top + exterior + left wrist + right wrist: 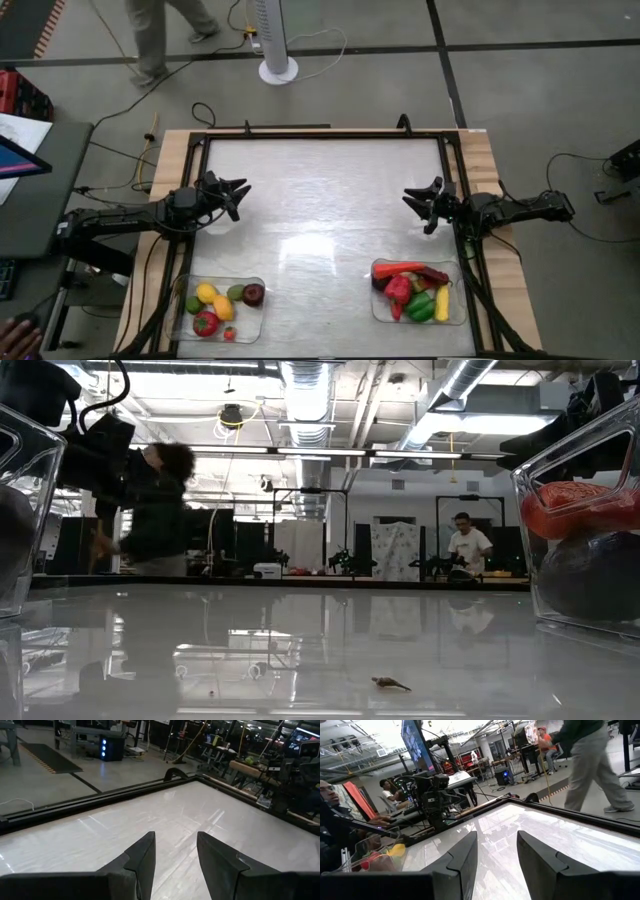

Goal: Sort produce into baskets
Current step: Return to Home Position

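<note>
The left gripper (238, 198) hangs over the left side of the desk (320, 190), fingers spread and empty. Nearer the front edge, the left basket (248, 328) holds a lemon (206, 293), a red fruit (206, 323) and other pieces. The right gripper (416, 210) hovers over the right side, fingers apart and empty. The right basket (457, 312) holds a red pepper (398, 290), a green pepper (420, 308) and more vegetables.

The table (330, 200) is glossy, probably brushed metal, its border (172, 165) pale wood; the baskets (262, 310) are clear plastic.
</note>
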Action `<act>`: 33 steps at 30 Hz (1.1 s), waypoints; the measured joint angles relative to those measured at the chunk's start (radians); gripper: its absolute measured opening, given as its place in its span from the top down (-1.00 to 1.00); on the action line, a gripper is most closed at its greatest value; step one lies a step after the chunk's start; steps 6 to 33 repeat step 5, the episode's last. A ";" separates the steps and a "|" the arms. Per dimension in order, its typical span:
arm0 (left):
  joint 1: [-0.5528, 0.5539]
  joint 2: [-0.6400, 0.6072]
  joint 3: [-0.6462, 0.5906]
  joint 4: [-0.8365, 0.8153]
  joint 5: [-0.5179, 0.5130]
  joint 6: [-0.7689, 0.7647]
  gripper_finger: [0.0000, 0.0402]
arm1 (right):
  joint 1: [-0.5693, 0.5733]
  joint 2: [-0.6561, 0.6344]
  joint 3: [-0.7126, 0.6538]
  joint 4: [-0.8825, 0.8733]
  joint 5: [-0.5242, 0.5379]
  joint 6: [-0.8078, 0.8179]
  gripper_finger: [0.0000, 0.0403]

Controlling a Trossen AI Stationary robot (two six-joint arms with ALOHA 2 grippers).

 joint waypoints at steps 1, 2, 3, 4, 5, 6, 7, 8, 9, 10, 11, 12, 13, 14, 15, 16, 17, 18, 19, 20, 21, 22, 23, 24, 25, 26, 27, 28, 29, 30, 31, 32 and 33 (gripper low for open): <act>0.000 0.000 0.000 0.000 0.000 0.000 0.35 | 0.000 0.000 0.000 0.000 0.000 0.000 0.18; 0.000 0.000 0.000 0.000 0.000 0.000 0.35 | 0.000 0.000 0.000 0.000 0.000 0.000 0.18; 0.000 0.000 0.000 0.000 0.000 0.000 0.35 | 0.000 0.000 0.000 0.000 0.000 0.000 0.18; 0.000 0.000 0.000 0.000 0.000 0.000 0.35 | 0.000 0.000 0.000 0.000 0.000 0.000 0.18; 0.000 0.000 0.000 0.000 0.000 0.000 0.35 | 0.000 0.000 0.000 0.000 0.000 0.000 0.18; 0.000 0.000 0.000 0.000 0.000 0.000 0.35 | 0.000 0.000 0.000 0.000 0.000 0.000 0.18; 0.000 0.000 0.000 0.000 0.000 0.000 0.35 | 0.000 0.000 0.000 0.000 0.000 0.000 0.18; 0.000 0.000 0.000 0.000 0.000 0.000 0.35 | 0.000 0.000 0.000 0.000 0.000 0.000 0.18; 0.000 0.000 0.000 0.000 0.000 0.000 0.35 | 0.000 0.000 0.000 0.000 0.000 0.000 0.18; 0.000 0.000 0.000 0.000 0.000 0.000 0.35 | 0.000 0.000 0.000 0.000 0.000 0.000 0.18; 0.000 0.000 0.000 0.000 0.000 0.000 0.35 | 0.000 0.000 0.000 0.000 0.000 0.000 0.18; 0.000 0.000 0.000 0.000 0.000 0.000 0.35 | 0.000 0.000 0.000 0.000 0.000 0.000 0.18; 0.000 0.000 0.000 0.000 0.000 0.000 0.35 | 0.000 0.000 0.000 0.000 0.000 0.000 0.18; 0.000 0.000 0.000 0.000 0.000 0.000 0.35 | 0.000 0.000 0.000 0.000 0.000 0.000 0.18; 0.000 0.000 0.000 0.000 0.000 0.000 0.35 | 0.000 0.000 0.000 0.000 0.000 0.000 0.18; 0.000 0.000 0.000 0.000 0.000 0.000 0.35 | 0.000 0.000 0.000 0.000 0.000 0.000 0.18; 0.000 0.000 0.000 0.000 0.000 0.000 0.35 | 0.000 0.000 0.000 0.000 0.000 0.000 0.18; 0.000 0.000 0.000 0.000 0.000 0.000 0.35 | 0.000 0.000 0.000 0.000 0.000 0.000 0.18; 0.000 0.000 0.000 0.000 0.000 0.000 0.35 | 0.000 0.000 0.000 0.000 0.000 0.000 0.18; 0.000 0.000 0.000 0.000 0.000 0.000 0.35 | 0.000 0.000 0.000 0.000 0.000 0.000 0.18; 0.000 0.000 0.000 0.000 0.000 0.000 0.35 | 0.000 0.000 0.000 0.000 0.000 0.000 0.18; 0.000 0.000 0.000 0.000 0.000 0.000 0.35 | 0.000 0.000 0.000 0.000 0.000 0.000 0.18; 0.000 0.000 0.000 0.000 0.000 0.000 0.35 | 0.000 0.000 0.000 0.000 0.000 0.000 0.18; 0.000 0.000 0.000 0.000 0.000 0.000 0.35 | 0.000 0.000 0.000 0.000 0.000 0.000 0.18; 0.000 0.000 0.000 0.000 0.000 0.000 0.35 | 0.000 0.000 0.000 0.000 0.000 0.000 0.18; 0.000 0.000 0.000 0.000 0.000 0.000 0.35 | 0.000 0.000 0.000 0.000 0.000 0.000 0.18; 0.000 0.000 0.000 0.000 0.000 0.000 0.35 | 0.000 0.000 0.000 0.000 0.000 0.000 0.18; 0.000 0.000 0.000 0.000 0.000 0.000 0.35 | 0.000 0.000 0.000 0.000 0.000 0.000 0.18; 0.000 0.000 0.000 0.000 0.000 0.000 0.35 | 0.000 0.000 0.000 0.000 0.000 0.000 0.18; 0.000 0.000 0.000 0.000 0.000 0.000 0.35 | 0.000 0.000 0.000 0.000 0.000 0.000 0.18; 0.000 0.000 0.000 0.000 0.000 0.000 0.35 | 0.000 0.000 0.000 0.000 0.000 0.000 0.18; 0.000 0.000 0.000 0.000 0.000 0.000 0.35 | 0.000 0.000 0.000 0.000 0.000 0.000 0.18; 0.000 0.000 0.000 0.000 0.000 0.000 0.35 | 0.000 0.000 0.000 0.000 0.000 0.000 0.18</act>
